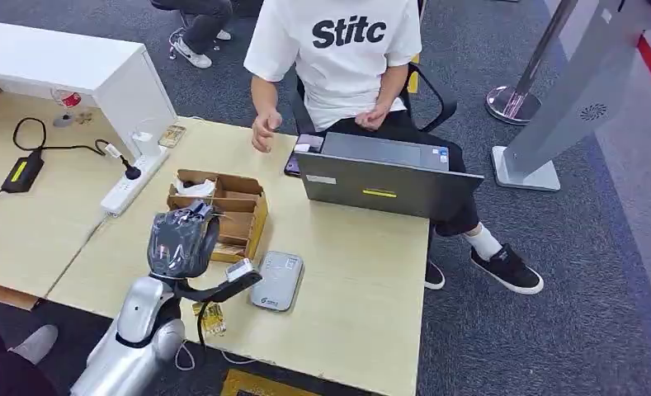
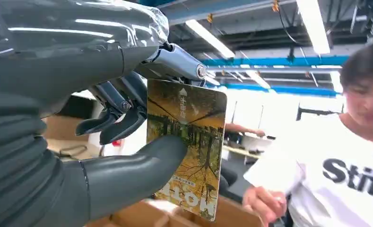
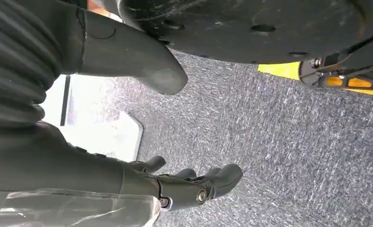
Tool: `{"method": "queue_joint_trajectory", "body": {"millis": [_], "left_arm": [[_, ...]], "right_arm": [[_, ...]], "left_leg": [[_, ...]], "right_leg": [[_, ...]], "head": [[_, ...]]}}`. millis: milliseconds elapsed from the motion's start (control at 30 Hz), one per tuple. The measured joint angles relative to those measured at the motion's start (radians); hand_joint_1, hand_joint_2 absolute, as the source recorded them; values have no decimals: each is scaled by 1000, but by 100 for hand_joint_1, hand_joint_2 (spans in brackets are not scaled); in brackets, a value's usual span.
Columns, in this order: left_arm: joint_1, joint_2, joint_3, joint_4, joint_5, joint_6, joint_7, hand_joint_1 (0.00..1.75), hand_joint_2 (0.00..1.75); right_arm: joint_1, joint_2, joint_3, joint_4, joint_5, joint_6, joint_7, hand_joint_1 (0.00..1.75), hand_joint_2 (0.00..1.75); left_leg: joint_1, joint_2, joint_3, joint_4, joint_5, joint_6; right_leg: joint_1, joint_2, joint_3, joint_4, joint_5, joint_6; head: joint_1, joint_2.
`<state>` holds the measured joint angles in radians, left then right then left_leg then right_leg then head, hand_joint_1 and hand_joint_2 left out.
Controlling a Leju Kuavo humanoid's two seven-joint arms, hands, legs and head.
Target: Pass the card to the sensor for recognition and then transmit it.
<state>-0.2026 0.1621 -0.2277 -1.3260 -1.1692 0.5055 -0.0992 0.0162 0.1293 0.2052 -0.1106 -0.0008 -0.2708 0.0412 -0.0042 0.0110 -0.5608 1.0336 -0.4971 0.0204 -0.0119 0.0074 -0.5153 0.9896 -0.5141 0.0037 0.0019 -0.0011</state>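
Your left hand (image 2: 113, 118) pinches the thin rectangular card printed with yellow autumn trees (image 2: 186, 146) between the thick grey thumb and the darker fingers (image 2: 120, 125). In the left wrist view its printed face is towards the camera, and its long axis runs across the thumb. The print shows trunks mirrored in gold foliage, with white lettering at both ends. In the head view, you have the card (image 1: 241, 270) held up over the brown cardboard box, away from the grey rounded sensor pad (image 1: 277, 280) on the light wooden table (image 1: 363, 280). The open brown cardboard box with dividers (image 1: 223, 210) holds a crumpled white item in 1 compartment. Your right hand (image 3: 175, 182) hangs over grey carpet, fingers loosely apart, holding nothing.
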Motion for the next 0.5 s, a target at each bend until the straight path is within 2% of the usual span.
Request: {"method": "queue_joint_trajectory", "body": {"millis": [500], "left_arm": [[-1, 29, 50, -43, 13, 10, -1, 175, 175]], "right_arm": [[2, 0, 8, 0, -1, 0, -2, 0, 175]], "left_leg": [[0, 0, 0, 0, 0, 0]], "right_leg": [[0, 0, 0, 0, 0, 0]], "head": [[0, 0]]}}
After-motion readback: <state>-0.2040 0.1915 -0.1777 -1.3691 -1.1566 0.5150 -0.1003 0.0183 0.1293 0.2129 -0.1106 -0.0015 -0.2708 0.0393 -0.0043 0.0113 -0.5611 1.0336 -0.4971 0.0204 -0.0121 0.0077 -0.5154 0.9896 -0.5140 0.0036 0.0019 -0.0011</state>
